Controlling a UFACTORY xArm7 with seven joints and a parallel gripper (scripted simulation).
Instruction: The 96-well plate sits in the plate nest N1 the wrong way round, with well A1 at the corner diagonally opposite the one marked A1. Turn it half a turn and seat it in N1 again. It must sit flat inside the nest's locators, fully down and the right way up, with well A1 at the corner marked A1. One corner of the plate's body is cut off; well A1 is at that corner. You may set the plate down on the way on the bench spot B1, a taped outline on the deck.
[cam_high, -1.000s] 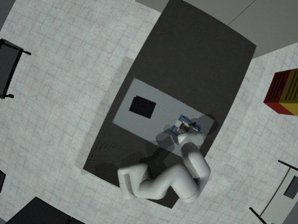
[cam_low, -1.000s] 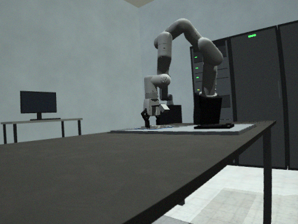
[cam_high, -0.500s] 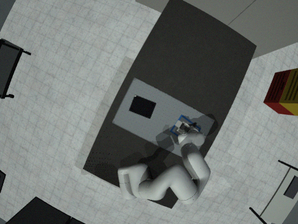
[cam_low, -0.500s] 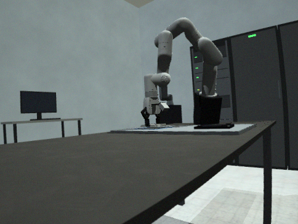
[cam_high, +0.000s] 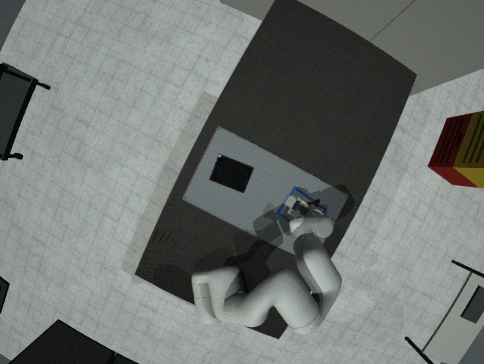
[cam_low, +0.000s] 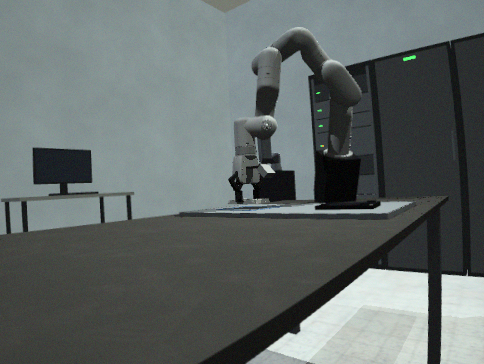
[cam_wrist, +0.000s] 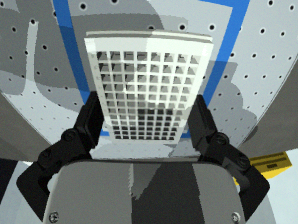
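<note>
The white 96-well plate (cam_low: 250, 201) (cam_wrist: 150, 46) is level between the fingers, a little above the deck, over the bench spot B1. B1 is a blue taped outline (cam_high: 285, 200) (cam_wrist: 74, 50) that shows around the plate. My gripper (cam_low: 248, 199) (cam_wrist: 146, 103) is shut on the plate, one black finger against each long side near the end closer to the wrist. The cut corner cannot be made out. The plate nest N1 (cam_high: 231, 173) (cam_low: 347, 205) is black, holds no plate, and lies at the other end of the deck. A small pale mark shows at one of its corners.
The light grey perforated deck (cam_high: 265, 182) (cam_low: 385, 215) lies on the dark table (cam_high: 320, 90) (cam_low: 200, 260) and carries both B1 and N1. The arm reaches in over the deck's near side. A monitor desk, dark cabinets and a red and yellow block stand away from the table.
</note>
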